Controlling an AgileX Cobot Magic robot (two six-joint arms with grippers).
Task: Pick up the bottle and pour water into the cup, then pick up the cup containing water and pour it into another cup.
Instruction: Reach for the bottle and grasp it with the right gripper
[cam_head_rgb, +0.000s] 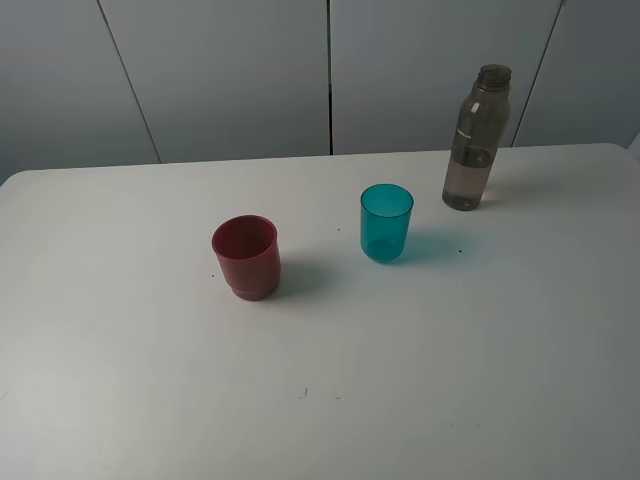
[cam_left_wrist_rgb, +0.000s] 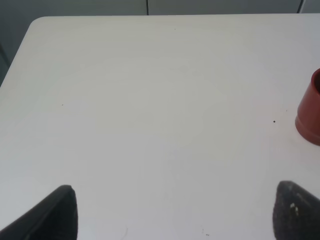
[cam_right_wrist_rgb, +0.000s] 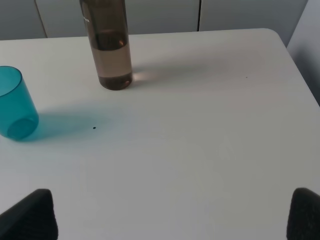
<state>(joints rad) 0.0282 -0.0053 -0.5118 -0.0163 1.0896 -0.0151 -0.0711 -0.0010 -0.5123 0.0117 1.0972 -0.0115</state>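
The smoky grey-brown bottle (cam_head_rgb: 476, 140) stands upright at the back right of the white table, with liquid in its lower part; the right wrist view shows it too (cam_right_wrist_rgb: 109, 50). The teal cup (cam_head_rgb: 386, 222) stands upright near the middle, also at the edge of the right wrist view (cam_right_wrist_rgb: 14, 104). The dark red cup (cam_head_rgb: 246, 256) stands to its left, partly seen in the left wrist view (cam_left_wrist_rgb: 311, 111). Neither arm shows in the high view. My left gripper (cam_left_wrist_rgb: 175, 212) and right gripper (cam_right_wrist_rgb: 172, 215) are open and hold nothing, well short of the objects.
The white table (cam_head_rgb: 330, 400) ends at rounded back corners before a grey panelled wall (cam_head_rgb: 230, 70). A few small dark specks mark the tabletop.
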